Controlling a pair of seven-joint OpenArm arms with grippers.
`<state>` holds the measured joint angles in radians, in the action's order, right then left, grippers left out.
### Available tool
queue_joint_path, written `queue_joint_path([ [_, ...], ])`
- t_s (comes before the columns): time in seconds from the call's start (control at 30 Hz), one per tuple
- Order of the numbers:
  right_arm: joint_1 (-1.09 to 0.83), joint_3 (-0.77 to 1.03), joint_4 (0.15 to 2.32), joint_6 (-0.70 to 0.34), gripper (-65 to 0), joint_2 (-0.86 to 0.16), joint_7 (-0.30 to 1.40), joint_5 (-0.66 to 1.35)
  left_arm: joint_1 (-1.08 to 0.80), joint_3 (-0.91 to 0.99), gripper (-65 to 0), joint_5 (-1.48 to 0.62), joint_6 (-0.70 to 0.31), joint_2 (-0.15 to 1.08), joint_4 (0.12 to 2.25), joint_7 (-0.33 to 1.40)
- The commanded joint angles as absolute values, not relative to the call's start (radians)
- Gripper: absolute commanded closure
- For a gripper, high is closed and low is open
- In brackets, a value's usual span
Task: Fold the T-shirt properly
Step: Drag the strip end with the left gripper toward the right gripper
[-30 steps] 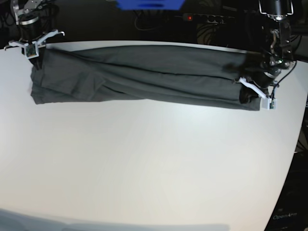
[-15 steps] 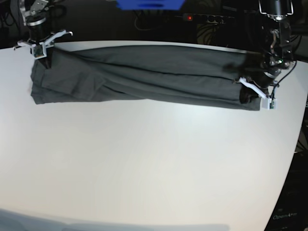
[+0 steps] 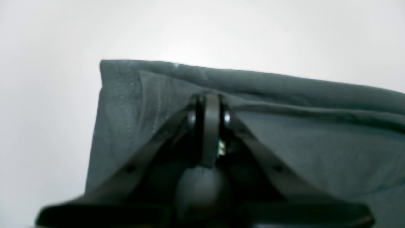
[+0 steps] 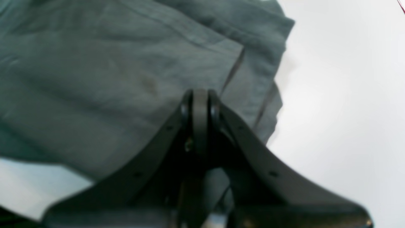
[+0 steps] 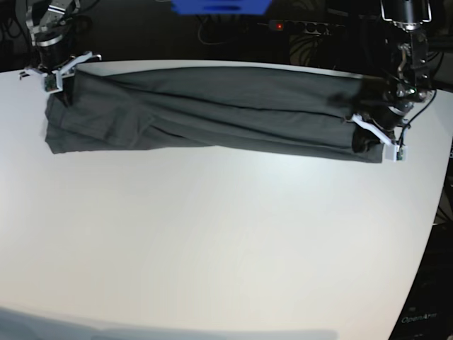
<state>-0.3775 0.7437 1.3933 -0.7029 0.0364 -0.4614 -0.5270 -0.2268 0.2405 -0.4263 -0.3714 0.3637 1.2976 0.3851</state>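
The dark grey T-shirt (image 5: 212, 106) lies stretched in a long, creased band across the back of the white table (image 5: 212, 234). My left gripper (image 5: 362, 140) is shut on its right end. In the left wrist view the closed fingers (image 3: 210, 101) pinch a fold of the T-shirt (image 3: 316, 142) just inside the stitched hem. My right gripper (image 5: 62, 88) is shut on the upper left corner. In the right wrist view its closed fingers (image 4: 200, 98) sit on the T-shirt (image 4: 95, 79) near layered edges.
Behind the table's far edge the background is dark, with a power strip showing a red light (image 5: 297, 27) and a blue object (image 5: 219, 6). The table's curved right edge (image 5: 428, 227) drops off close to my left arm.
My right gripper moved lower with the T-shirt's upper left corner. The left gripper and the shirt's right end stayed still.
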Motion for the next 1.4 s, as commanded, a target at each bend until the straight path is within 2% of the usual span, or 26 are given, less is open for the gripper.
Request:
queue_joint_path([
  [0.0,-0.372,0.746,1.391,-0.698,-0.4,0.019,-0.466,-0.522,-0.254,0.236,-3.3,-0.326,-0.312,0.372,1.268,0.556],
  [0.6,-0.231,0.773,1.247,-0.698,-0.4,-0.007,-0.46,-0.664,-0.081,0.168,-3.3,-0.24,-0.312,0.361,1.265,0.662],
  [0.77,-0.177,0.779,1.247,-0.698,-0.4,-0.031,-0.357,-0.664,-0.016,0.122,-3.3,-0.239,-0.312,0.366,1.247,0.671],
  [0.93,-0.101,0.78,1.161,-0.698,-0.4,-0.084,-0.275,-0.664,0.085,0.033,-3.3,-0.239,-0.312,0.363,1.099,0.661],
  [1.13,-0.062,0.785,1.069,-0.698,-0.4,-0.124,-0.237,-0.664,0.174,-0.036,-3.3,-0.245,-0.312,0.349,1.029,0.657],
  [1.37,-0.056,0.785,1.061,-0.698,-0.4,-0.134,-0.234,-0.664,0.22,-0.041,-3.3,-0.239,-0.312,0.298,1.035,0.67],
])
